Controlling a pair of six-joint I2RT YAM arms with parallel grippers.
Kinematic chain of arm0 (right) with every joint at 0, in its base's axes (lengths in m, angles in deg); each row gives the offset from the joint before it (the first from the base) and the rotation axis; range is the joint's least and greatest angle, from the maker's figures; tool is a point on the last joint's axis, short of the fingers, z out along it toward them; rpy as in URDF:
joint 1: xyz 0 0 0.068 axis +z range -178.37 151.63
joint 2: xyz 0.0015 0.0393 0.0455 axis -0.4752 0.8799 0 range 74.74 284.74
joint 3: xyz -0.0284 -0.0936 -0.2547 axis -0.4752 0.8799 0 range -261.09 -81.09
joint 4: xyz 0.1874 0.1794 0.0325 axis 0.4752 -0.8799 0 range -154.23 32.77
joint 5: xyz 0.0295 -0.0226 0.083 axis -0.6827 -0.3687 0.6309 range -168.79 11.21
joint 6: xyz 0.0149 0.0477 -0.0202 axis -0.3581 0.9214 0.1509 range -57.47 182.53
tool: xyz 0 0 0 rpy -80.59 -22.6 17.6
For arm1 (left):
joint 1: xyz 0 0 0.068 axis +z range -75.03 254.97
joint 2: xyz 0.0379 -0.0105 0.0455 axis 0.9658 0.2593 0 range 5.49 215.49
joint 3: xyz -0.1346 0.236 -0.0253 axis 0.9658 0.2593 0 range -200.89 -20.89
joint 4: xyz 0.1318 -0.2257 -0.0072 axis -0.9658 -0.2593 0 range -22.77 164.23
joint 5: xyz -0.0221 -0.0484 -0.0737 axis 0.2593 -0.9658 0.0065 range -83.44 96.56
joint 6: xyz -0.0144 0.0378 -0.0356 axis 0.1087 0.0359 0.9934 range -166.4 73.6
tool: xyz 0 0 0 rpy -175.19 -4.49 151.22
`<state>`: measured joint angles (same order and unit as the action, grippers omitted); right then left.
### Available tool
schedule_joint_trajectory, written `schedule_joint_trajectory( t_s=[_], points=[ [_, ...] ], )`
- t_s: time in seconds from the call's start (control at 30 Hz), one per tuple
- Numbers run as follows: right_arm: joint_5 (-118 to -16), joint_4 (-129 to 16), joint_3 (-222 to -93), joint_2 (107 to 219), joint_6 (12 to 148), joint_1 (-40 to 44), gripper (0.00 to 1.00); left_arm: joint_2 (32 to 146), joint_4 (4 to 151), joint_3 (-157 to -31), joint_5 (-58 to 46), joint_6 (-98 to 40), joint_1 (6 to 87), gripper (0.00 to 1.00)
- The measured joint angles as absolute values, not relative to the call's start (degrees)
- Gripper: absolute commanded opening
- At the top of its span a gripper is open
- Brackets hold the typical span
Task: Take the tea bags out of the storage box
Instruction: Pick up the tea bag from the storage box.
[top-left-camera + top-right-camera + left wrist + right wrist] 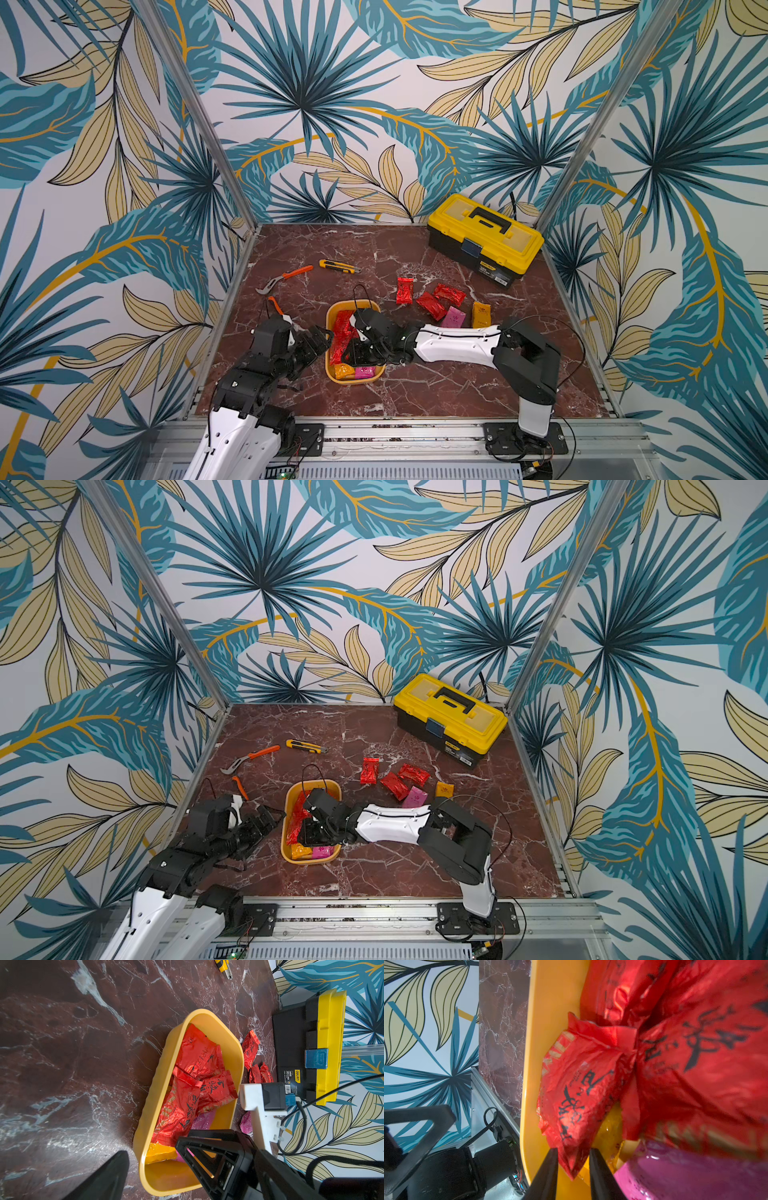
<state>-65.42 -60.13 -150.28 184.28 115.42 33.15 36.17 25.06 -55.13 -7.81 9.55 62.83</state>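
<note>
Jaw state: the right jaws stand narrowly apart on either side of the lower corner of one red tea bag [571, 1095]. That bag lies inside the storage box [353, 381], against the long wall facing the left arm. Whether the right jaws have bite on the foil cannot be told. The left jaws are released, spread wide and empty, at that same wall from outside the storage box.

Handling (judged): each sachet should be very light, thin and limp, and its glossy foil may slip or crumple. Take hold at a flat crimped end or a free corner, not on the puffed middle. The sachets overlap, so a lifted one may drag a neighbour.

Appearance: the red tea bags are creased metallic foil with black brush characters and pale gold lettering. A pink sachet [685, 1167] and an orange one [160, 1153] lie beneath them, at the storage box's end nearest the robot. Five more sachets lie on the bench [415, 395], clear of the storage box on the right arm's side. They are three red [431, 305], one pink [453, 319] and one orange [481, 313].
</note>
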Motion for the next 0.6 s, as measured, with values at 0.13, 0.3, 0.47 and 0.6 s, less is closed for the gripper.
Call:
schedule_joint_trajectory(
  t_s=[0.13, 0.3, 0.47, 0.6],
  points=[
    [-65.42, -60.06, -150.28, 184.80, 115.85, 33.15, 0.18, 36.17, 25.08, -55.13, -7.83, 9.57, 62.83, 1.00],
    [-65.44, -59.49, -150.30, 184.82, 116.18, 33.15, 0.07, 36.17, 25.08, -55.13, -7.83, 9.57, 62.83, 1.00],
    [-65.57, -59.17, -150.30, 184.82, 116.25, 33.15, 0.00, 36.17, 25.08, -55.13, -7.83, 9.57, 62.83, 1.00],
    [-65.66, -59.21, -150.30, 184.73, 116.16, 33.15, 0.00, 36.17, 25.08, -55.13, -7.83, 9.57, 62.83, 1.00]
  ],
)
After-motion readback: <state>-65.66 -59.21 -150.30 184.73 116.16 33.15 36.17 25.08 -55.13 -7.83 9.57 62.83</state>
